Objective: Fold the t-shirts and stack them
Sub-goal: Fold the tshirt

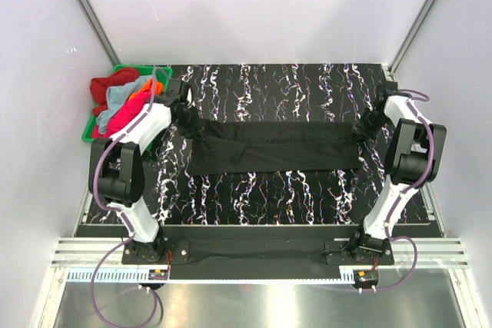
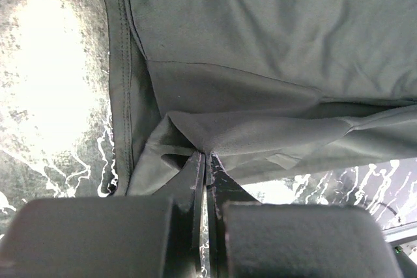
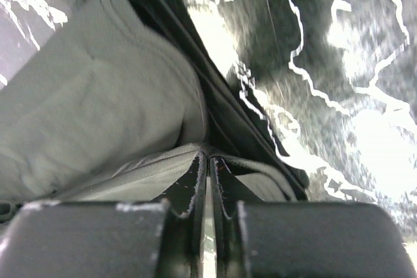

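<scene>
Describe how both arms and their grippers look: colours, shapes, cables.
The left arm and right arm match: white shell links joined by black joint housings, on black bases. A purple cable loops along each. The left gripper and right gripper have flat black fingers with scuffed edges.

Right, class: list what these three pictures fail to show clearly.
Left wrist view: black t-shirt cropped beyond left hand.
Right wrist view: cloth at right hand blurred.
Top view: both grips too small, dark against the shirt.
Top view: green bin mostly buried under coloured t-shirts; their number unclear.
</scene>
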You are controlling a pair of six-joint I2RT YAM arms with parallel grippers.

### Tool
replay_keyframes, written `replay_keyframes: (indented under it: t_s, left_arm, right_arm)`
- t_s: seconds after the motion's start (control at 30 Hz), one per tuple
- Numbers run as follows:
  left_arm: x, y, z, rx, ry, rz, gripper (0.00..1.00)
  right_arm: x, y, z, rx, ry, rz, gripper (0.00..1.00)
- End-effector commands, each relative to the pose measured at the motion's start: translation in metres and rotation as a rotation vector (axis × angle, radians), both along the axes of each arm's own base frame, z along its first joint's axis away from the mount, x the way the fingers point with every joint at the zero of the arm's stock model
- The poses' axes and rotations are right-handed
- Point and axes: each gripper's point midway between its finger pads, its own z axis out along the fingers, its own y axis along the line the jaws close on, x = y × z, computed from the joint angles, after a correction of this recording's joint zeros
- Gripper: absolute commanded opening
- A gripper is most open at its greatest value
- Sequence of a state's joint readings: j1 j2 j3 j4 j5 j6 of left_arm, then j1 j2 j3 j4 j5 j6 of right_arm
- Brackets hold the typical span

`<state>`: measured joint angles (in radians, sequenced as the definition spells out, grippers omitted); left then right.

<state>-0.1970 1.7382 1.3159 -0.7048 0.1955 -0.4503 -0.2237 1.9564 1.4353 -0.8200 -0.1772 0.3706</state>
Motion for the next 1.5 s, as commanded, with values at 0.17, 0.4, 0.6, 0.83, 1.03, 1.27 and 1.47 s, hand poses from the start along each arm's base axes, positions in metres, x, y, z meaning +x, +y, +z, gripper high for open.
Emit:
replay_keyframes:
  t_s: [0.17,0.4,0.6,0.83,1.03,1.27,1.47]
  left_arm:
    - [0.027,0.014,0.008,0.079,-0.051,0.037,0.31]
    - [0.003,0.028,0.041,0.157,-0.102,-0.006,0.52]
    - [-0.043,-0.001,0.023,0.016,-0.055,-0.058,0.40]
    - [-0.053,-0.003,-0.031,0.011,0.056,-0.036,0.37]
    - [-0.075,0.019,-0.068,0.121,0.156,0.026,0.39]
    - [-0.090,0.028,-0.055,0.150,0.134,-0.005,0.39]
    - [-0.071,-0.006,0.022,-0.041,-0.083,-0.085,0.53]
  right_arm:
    - [0.040,-0.019,-0.002,-0.057,-0.039,0.001,0.15]
    - [0.018,-0.029,0.017,-0.135,0.002,0.006,0.35]
    - [0.004,0.009,0.047,-0.039,-0.089,0.026,0.38]
    - [-0.021,0.035,-0.003,0.080,0.009,0.036,0.35]
    - [-0.058,0.024,-0.031,0.004,0.112,0.025,0.33]
    - [-0.089,0.026,-0.028,-0.009,0.144,0.000,0.32]
    - [-0.077,0.035,0.021,0.009,-0.010,0.043,0.36]
